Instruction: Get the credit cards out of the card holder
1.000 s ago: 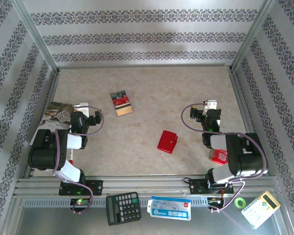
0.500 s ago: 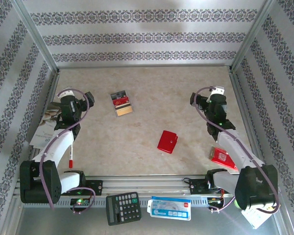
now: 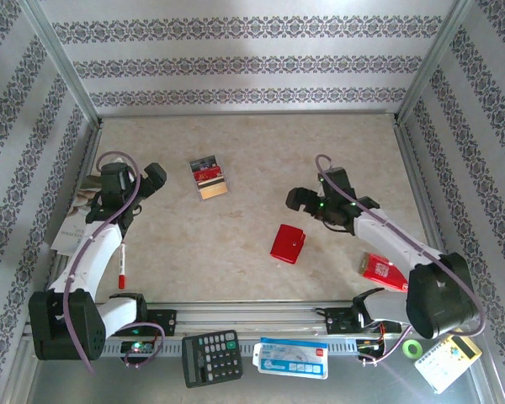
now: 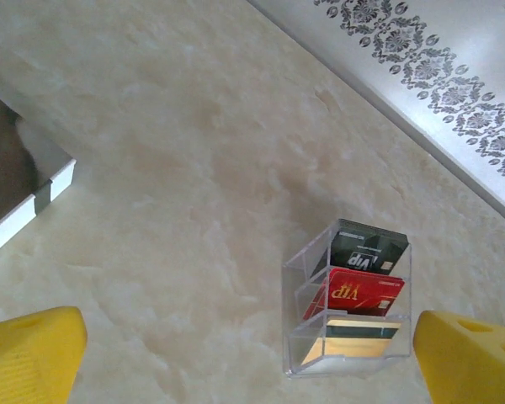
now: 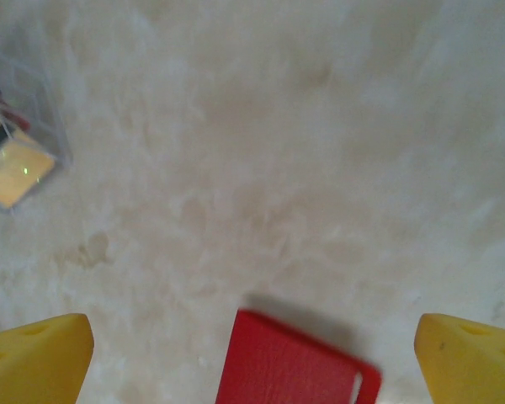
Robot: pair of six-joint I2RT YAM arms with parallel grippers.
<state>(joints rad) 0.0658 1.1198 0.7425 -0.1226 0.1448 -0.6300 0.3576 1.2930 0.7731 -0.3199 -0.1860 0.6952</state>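
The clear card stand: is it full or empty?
Full: the clear stand holds three cards, one in each tier: a dark card, a red card and a gold card.

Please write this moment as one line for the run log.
left gripper: open, aimed at clear stand with three cards | right gripper: open, near closed red wallet | held: nothing

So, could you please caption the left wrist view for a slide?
Open left gripper facing three credit cards slotted in a clear card holder.
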